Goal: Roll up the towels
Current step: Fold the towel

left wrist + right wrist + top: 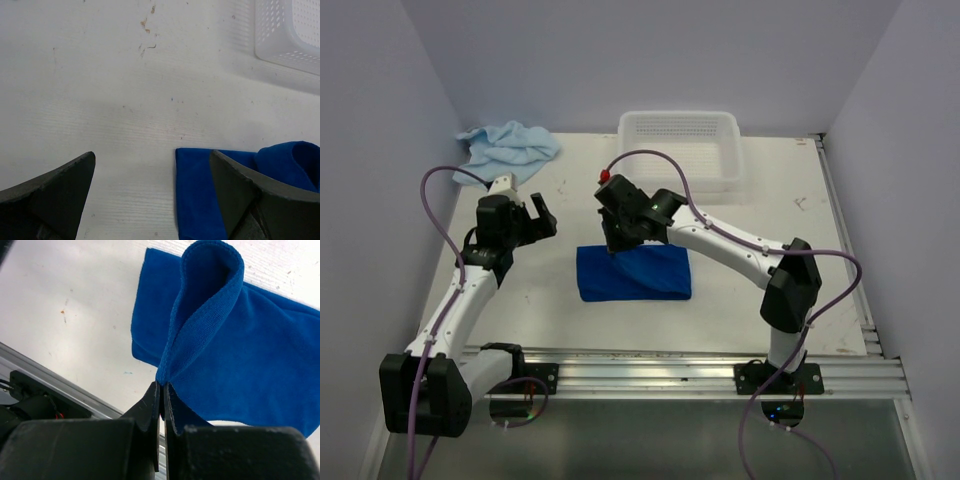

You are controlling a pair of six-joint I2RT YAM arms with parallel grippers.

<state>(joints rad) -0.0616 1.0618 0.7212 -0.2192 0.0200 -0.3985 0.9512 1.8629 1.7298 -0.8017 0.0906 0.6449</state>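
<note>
A dark royal blue towel [638, 274] lies folded near the middle of the table. My right gripper [614, 246] is shut on a fold of its cloth; in the right wrist view that pinched fold [200, 320] stands up in a loop above my right gripper [163, 385]. My left gripper [546, 212] hangs open to the left of this towel, with nothing between the jaws. In the left wrist view the towel's left edge [195, 195] shows between the fingers [235, 195]. The pale sky blue towel [508, 148] lies crumpled at the far-left corner.
A white perforated basket [682, 148] stands at the back of the table, also seen in the left wrist view as the basket [285, 35]. A metal rail [720, 372] runs along the near edge. White walls close the table on the left, back and right.
</note>
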